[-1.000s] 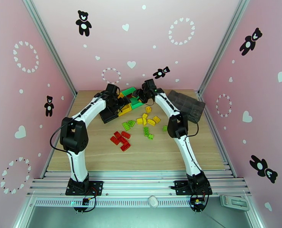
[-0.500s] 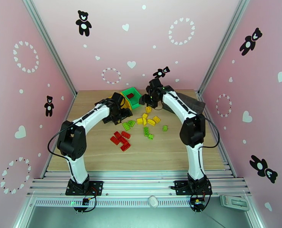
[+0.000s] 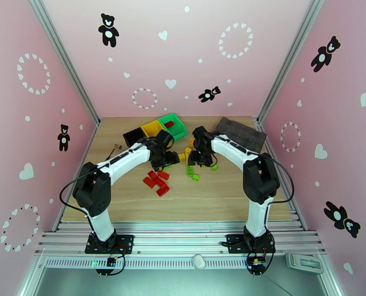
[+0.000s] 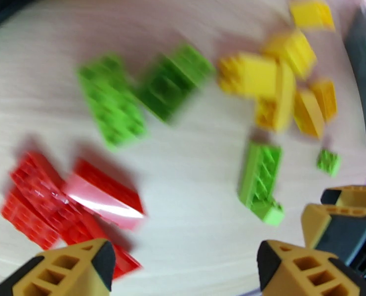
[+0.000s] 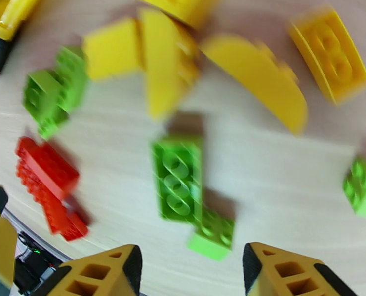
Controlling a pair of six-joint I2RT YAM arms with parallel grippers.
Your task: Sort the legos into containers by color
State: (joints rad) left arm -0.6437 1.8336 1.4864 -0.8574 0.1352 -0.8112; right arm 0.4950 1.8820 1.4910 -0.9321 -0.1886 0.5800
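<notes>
1. The left claw point(image 4: 183, 266) has two black fingers point(image 4: 74, 272) with ribbed, orange-yellow tips. They stand wide apart with nothing between them, low over the counter point(image 4: 192, 159) of pale wood grain
2. Just past its left finger lie the red bricks point(image 4: 59, 203), glossy studded plates heaped one over another. Past its right finger, a long green brick point(image 4: 259, 173) lies with a small green block touching its near end
3. The right claw point(image 5: 190, 268) has the same ribbed yellow tips. It is parted and empty, hanging just short of the same long green slab and the little block at its corner
4. In the right wrist view, smooth yellow arched pieces point(image 5: 257, 80) and a yellow oblong with round studs point(image 5: 331, 55) lie further out. A lone green cube point(image 5: 363, 186) sits well to the right
5. From above, the legos point(image 3: 159, 182) are loose on the counter in colour clusters: red nearest the arm bases, green and yellow under the two claws, which are close together
6. The containers point(image 3: 152, 127) are three small open rectangular bins joined in a row: black, yellow, then green. They stand near the back wall, beyond the left claw, and one red piece point(image 3: 169, 124) lies in the green bin
7. A dark grey compartmented tray point(image 3: 242, 134) lies at the back right of the counter
</notes>
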